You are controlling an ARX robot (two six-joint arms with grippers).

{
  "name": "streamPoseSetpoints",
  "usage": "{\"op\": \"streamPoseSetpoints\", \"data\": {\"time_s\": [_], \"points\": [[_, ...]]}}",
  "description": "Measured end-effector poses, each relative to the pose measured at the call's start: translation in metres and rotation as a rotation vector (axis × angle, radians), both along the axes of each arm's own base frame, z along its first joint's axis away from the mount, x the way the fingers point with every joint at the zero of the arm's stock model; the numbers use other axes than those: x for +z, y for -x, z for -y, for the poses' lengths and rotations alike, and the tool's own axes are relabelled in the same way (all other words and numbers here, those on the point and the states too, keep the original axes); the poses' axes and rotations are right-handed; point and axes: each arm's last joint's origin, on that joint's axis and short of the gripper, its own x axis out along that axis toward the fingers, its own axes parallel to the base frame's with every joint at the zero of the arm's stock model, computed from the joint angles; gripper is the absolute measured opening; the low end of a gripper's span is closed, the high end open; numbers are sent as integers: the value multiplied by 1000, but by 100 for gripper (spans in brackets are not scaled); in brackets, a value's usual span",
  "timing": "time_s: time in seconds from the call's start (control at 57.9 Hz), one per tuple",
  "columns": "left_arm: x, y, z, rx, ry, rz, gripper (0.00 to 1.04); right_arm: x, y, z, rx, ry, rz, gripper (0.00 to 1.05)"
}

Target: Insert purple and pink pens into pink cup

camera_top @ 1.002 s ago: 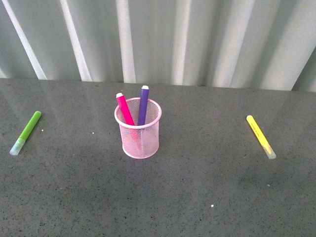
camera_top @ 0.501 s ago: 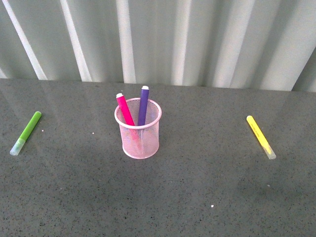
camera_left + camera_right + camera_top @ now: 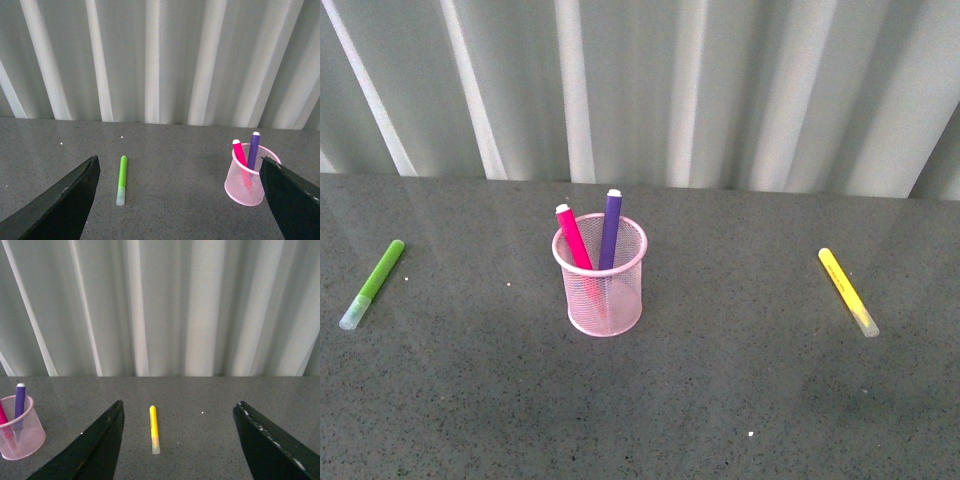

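- Both our claws, left gripper (image 3: 180,200) and right gripper (image 3: 177,445), gape apart, holding nothing.
- Our pink pen (image 3: 573,240) and purple pen (image 3: 609,232) stand inside the pink cup (image 3: 605,295).

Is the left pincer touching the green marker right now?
Apart. The left wrist view shows the green marker lying on the table between the open left pincer's fingers, with bare tabletop on both sides.

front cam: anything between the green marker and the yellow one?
Yes: the pink cup stands between the green marker and the yellow marker, holding the pink pen and purple pen. Otherwise bare tabletop.
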Motion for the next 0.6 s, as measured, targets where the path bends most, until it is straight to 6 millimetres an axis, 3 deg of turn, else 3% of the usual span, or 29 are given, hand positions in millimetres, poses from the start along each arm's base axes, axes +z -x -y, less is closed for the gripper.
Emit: {"op": "streamPoseSetpoints", "data": {"time_s": [0.138,0.604], "points": [[0,0,0,0,0,0,98,0,0,0,0,-1,0,100],[0,0,0,0,0,0,98,0,0,0,0,-1,0,98]]}}
